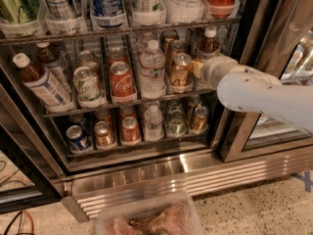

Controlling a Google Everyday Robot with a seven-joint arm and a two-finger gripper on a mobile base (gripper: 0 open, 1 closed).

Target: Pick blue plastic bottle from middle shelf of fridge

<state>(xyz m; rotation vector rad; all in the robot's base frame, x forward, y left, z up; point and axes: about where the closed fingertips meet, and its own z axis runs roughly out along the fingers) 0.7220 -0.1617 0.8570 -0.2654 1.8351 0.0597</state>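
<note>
The fridge (pixel 161 173) stands open in front of me. On the left of its middle shelf (pixel 122 103), a plastic bottle (pixel 43 84) leans with its white cap, amber drink and pale blue-and-white label. A similar white-capped amber bottle (pixel 210 40) stands at the shelf's right end. My white arm reaches in from the right. The gripper (pixel 199 68) is at the right end of the middle shelf, just below and in front of that right bottle and beside a gold can (pixel 180 68). The wrist hides the gripper's tip.
On the middle shelf stand a clear water bottle (pixel 152 67), a red cola can (pixel 121 80) and a green-and-white can (pixel 87 84). Short cans (pixel 129 130) fill the lowest tier. The dark door post (pixel 242 106) is close behind my arm. A clear plastic tub (pixel 146 218) sits on the floor.
</note>
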